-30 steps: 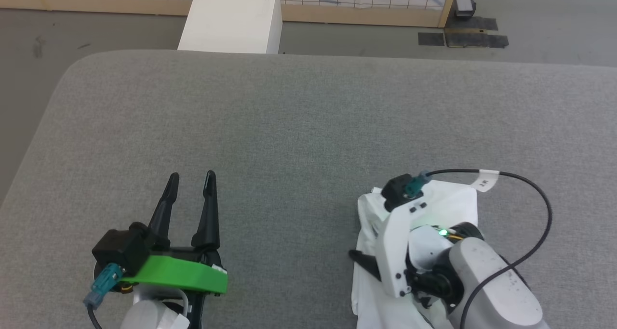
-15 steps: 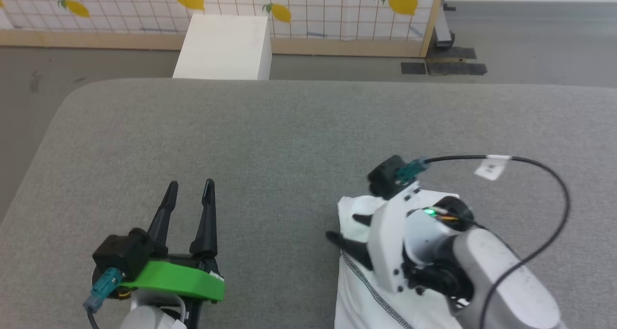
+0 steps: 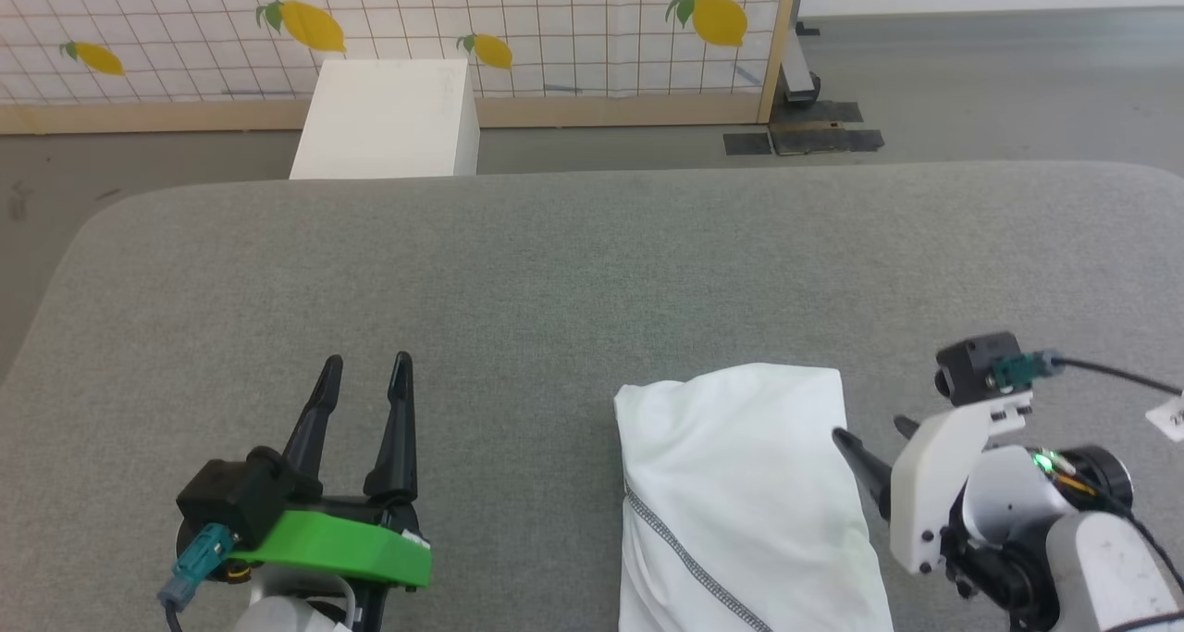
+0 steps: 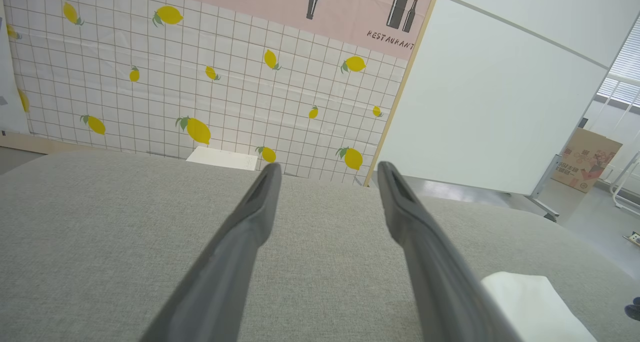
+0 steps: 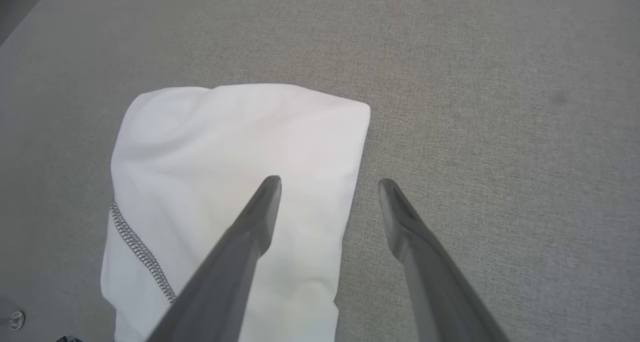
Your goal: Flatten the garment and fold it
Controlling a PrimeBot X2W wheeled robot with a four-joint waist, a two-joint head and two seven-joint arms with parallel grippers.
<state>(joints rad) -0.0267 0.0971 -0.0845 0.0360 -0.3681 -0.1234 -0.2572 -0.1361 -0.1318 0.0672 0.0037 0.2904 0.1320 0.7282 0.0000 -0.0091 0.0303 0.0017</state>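
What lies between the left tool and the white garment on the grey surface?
The stretch is bare: in the head view, plain grey surface runs from the left tool across to the garment.

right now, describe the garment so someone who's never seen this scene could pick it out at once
Start from the wide grey padded surface. At its near edge, toward the robot's right, lies the garment, a folded white cloth bundle just left of the right gripper. Unlike the rigid white box beyond the far edge, it is soft and carries a dark zigzag seam.
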